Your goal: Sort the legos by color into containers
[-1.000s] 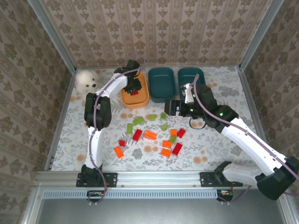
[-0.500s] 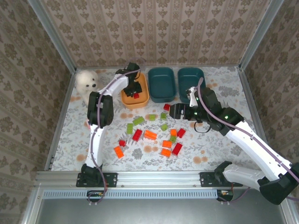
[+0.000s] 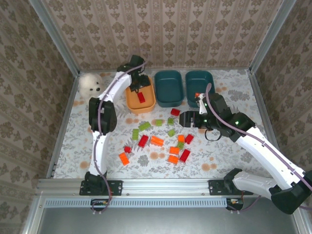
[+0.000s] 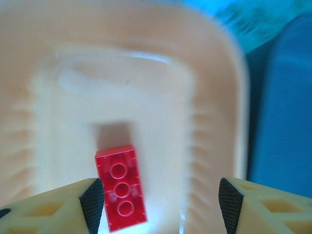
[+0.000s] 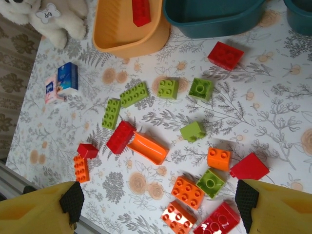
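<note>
White plush toy, packets near orange container; legos scattered

A bone-shaped white tag on the white plush toy reads "dog"; print on the blue-and-white packets nearby is too small to read.

17 legos, 3 tubs, 1 plush, 2 pkts
</note>
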